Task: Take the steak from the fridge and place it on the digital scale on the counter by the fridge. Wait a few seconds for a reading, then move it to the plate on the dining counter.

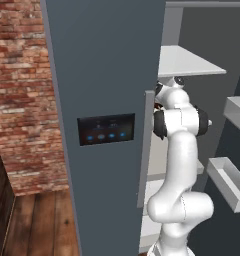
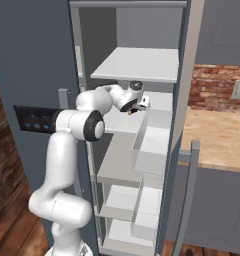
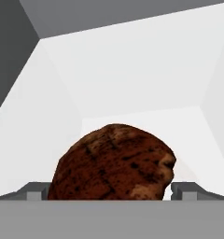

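Left base view: the fridge (image 1: 104, 75) stands with its slate-grey door open and its dark touch panel (image 1: 106, 129) lit with blue icons; the white arm (image 1: 179, 165) reaches past the door edge into the white interior. A brick wall (image 1: 19, 90) and wood floor (image 1: 37, 220) lie to the left; door bins (image 1: 229, 182) show at right.

Right base view: the gripper (image 2: 136, 107) hangs just above a white inner shelf (image 2: 157, 102), with a small reddish-brown speck at its tip, probably the steak (image 2: 130, 111). A light wood-grain counter (image 2: 217, 135) adjoins the fridge at right, against brick.

Hand view: the steak (image 3: 114, 163) sits between the two finger tips (image 3: 34, 191), which flank it closely on either side. The jaws appear closed onto the meat, though actual contact is hidden. The white walls and floor of the fridge compartment (image 3: 132, 74) lie beyond it.

Handling, as a judgement: the steak looks light, soft and slightly slick; a grip across its thick middle should hold best, since thin edges may deform and slip.
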Robot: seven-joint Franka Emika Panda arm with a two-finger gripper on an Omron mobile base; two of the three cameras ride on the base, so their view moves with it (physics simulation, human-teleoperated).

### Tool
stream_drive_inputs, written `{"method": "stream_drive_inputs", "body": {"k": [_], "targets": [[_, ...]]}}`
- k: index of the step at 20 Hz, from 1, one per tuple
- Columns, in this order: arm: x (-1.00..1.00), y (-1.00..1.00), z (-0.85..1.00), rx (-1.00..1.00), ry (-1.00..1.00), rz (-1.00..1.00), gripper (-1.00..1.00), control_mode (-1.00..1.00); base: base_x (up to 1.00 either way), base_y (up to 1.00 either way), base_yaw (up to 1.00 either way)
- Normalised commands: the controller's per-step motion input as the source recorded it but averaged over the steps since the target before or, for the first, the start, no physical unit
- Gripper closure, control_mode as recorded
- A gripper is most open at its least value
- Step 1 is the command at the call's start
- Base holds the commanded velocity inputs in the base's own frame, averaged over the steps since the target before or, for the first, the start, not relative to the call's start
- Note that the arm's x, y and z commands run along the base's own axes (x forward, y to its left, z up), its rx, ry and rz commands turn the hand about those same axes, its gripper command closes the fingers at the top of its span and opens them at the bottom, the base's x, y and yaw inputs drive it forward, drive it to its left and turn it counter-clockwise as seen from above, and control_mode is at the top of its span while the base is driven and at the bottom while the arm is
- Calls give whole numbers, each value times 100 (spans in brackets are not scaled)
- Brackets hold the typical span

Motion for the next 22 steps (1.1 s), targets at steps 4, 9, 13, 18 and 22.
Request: {"method": "stream_drive_inputs", "body": {"k": [4,9,13,18,22], "targets": [[0,9,-58,0,4,0,100,-100,0,0,0],[-2,12,-40,0,1,0,100,-100,0,0,0],[-61,0,-3,0,-15,0,100,-100,0,0,0],[-92,0,0,0,-19,-5,100,-100,0,0,0],[-86,0,0,0,-10,-6,100,-100,0,0,0]]}}
